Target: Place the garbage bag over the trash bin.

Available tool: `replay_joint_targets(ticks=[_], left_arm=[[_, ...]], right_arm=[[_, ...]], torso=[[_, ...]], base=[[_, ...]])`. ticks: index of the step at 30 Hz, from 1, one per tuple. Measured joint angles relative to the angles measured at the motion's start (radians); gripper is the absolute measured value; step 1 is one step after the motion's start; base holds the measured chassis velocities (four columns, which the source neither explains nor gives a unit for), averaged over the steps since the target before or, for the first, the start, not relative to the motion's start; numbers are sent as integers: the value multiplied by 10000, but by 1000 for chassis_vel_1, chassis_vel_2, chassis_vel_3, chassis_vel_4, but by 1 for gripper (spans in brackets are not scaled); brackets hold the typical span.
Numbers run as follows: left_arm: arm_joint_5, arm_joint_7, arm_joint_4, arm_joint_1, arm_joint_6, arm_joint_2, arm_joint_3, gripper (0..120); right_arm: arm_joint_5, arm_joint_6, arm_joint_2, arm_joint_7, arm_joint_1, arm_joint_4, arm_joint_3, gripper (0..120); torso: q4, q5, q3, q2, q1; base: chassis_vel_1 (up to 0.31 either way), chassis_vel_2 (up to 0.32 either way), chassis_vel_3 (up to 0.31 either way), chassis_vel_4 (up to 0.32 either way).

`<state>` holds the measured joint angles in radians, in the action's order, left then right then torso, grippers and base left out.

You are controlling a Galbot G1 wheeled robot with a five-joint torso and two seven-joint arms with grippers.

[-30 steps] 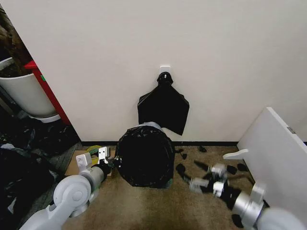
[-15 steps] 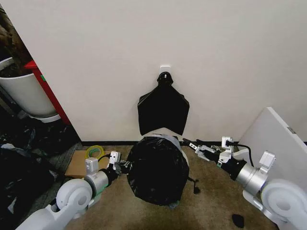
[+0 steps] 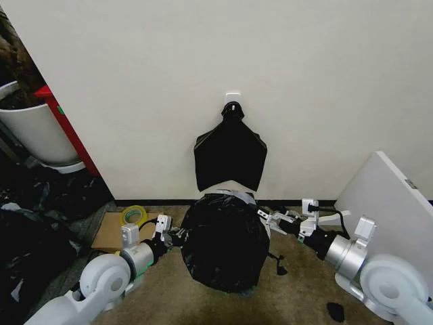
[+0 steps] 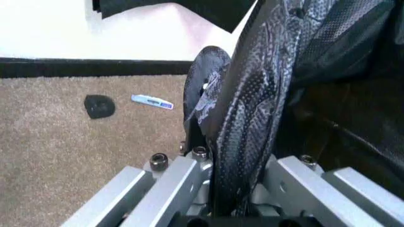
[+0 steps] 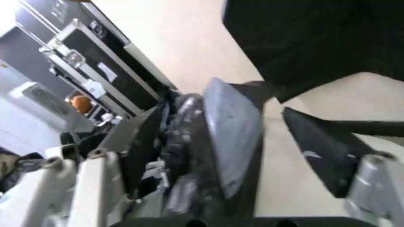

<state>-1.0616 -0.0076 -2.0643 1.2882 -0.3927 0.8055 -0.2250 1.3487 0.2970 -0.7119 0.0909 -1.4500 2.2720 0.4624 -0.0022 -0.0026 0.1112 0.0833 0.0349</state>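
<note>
Head view: the garbage bag [image 3: 223, 240] drapes the trash bin [image 3: 237, 198] between both grippers, left gripper [image 3: 169, 235] and right gripper [image 3: 269, 218] each at a flank.

Left wrist view: fingers [image 4: 183, 175] pinch bag film between them.

Right wrist view: spread fingers [image 5: 230, 127] straddle the bag's edge.

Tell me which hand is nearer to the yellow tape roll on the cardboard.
Left. The left hand sits just beside the yellow tape roll, pinching the garbage bag's side. The right hand is across the bag, at its far upper edge.
</note>
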Motion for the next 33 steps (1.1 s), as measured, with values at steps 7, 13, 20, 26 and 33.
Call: replay_joint_targets(ticks=[7, 13, 20, 26, 33], left_arm=[[3, -2, -69, -30, 50, -98, 25, 1], [-20, -35, -62, -63, 103, -78, 45, 1], [3, -188, -103, 6, 179, -8, 66, 1], [-20, -190, -148, 22, 168, 3, 65, 1], [-129, -70, -212, 79, 113, -81, 21, 1]], right_arm=[[-137, -22, -19, -52, 81, -211, -89, 48], [-190, -33, -5, -23, 185, -396, -115, 25], [-289, -52, 41, 43, 290, -400, -233, 0], [-343, -59, 58, 56, 347, -402, -313, 0], [-584, -166, 117, 53, 705, -858, -555, 0]], torso=[[-1, 1, 0, 0, 0], [-1, 1, 0, 0, 0], [-1, 0, 0, 0, 0], [-1, 0, 0, 0, 0], [-1, 1, 0, 0, 0]], base=[[0, 0, 0, 0], [0, 0, 0, 0], [0, 0, 0, 0], [0, 0, 0, 0], [0, 0, 0, 0]])
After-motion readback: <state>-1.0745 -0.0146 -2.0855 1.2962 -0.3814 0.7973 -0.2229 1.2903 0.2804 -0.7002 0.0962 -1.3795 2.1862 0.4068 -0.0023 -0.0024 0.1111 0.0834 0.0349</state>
